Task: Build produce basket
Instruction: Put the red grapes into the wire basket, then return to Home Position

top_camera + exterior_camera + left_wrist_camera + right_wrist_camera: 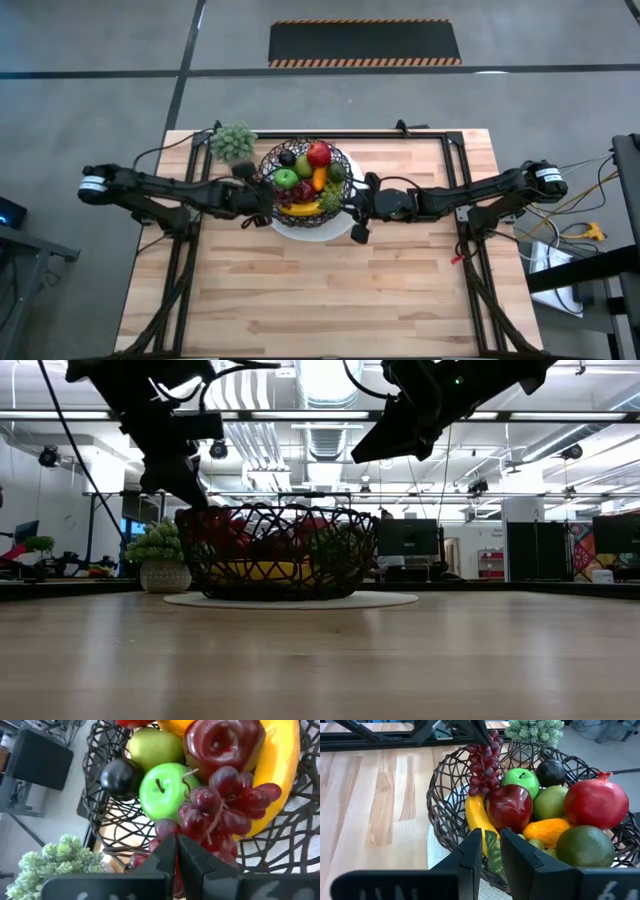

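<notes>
The black wire basket [272,163] stands on a white plate [322,232] at the table's far middle. It holds a banana [477,819], a red apple [510,807], a green apple [521,780], a dark plum [550,771], an orange piece [547,830] and other fruit. My left gripper [264,196] is at the basket's left rim, shut on the dark red grapes [485,767]. My right gripper [491,851] hovers above the right rim, open by a narrow gap. A mottled green piece [493,854] in the basket shows through that gap. My left gripper pinches the grape bunch at its upper stem end [490,740] between its two fingers [479,731], coming in over the left rim and slanting down. The bunch hangs below the fingers, and its lower grapes [481,787] rest on the banana's end inside the basket.
A pale green leafy cluster in a small pot [233,141] stands just beyond the basket's left side, close to the left arm. Bare wooden tabletop [320,300] stretches toward the near edge. The plate's rim [385,600] sticks out around the basket.
</notes>
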`<control>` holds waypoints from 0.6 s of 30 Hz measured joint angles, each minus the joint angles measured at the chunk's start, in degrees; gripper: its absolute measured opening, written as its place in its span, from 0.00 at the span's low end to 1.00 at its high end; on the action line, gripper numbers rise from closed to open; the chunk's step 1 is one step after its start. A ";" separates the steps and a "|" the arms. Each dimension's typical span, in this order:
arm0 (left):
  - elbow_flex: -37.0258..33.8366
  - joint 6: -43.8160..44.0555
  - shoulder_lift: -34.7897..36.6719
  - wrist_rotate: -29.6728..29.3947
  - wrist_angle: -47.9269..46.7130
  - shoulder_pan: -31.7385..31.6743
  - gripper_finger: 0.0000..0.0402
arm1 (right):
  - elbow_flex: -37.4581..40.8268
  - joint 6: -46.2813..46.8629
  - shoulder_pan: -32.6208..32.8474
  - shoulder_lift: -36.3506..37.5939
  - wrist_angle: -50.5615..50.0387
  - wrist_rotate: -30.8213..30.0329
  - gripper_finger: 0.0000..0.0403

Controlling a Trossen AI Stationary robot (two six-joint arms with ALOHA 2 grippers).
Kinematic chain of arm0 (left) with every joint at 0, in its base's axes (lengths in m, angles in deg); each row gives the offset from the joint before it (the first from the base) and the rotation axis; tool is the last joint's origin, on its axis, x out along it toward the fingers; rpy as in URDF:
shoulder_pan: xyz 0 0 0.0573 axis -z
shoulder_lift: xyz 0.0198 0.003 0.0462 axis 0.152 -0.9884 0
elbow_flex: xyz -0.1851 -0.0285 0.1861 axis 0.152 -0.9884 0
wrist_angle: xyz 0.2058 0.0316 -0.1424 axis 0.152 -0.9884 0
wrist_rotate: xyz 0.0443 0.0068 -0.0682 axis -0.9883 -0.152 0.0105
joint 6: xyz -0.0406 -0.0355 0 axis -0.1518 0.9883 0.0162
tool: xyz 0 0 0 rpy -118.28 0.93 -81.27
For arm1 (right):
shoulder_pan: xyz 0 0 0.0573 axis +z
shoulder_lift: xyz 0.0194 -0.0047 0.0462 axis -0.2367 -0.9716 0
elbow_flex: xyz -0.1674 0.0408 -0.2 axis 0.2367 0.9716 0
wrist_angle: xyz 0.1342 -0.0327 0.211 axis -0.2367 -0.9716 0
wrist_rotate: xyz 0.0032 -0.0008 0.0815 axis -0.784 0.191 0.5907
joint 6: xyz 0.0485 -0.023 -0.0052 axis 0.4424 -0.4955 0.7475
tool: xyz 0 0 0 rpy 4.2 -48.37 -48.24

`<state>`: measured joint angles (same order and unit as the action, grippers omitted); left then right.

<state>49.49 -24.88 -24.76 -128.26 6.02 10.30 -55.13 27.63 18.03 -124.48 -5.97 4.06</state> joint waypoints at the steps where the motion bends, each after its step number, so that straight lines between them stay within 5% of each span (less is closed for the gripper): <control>1: 0.13 -0.20 0.25 -0.16 -0.14 0.00 0.00 | 0.00 -0.04 0.02 0.00 -0.04 0.02 0.15; 9: 3.45 -0.47 7.35 1.00 0.46 1.64 0.00 | 1.78 -5.37 0.30 0.13 1.20 0.06 0.15; 18: -8.52 -9.79 21.26 16.98 22.47 8.41 0.00 | 16.30 -11.75 0.45 5.86 22.19 7.56 0.13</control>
<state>40.98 -34.67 -3.49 -111.28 28.49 18.72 -38.84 15.88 18.48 -118.62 16.22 11.63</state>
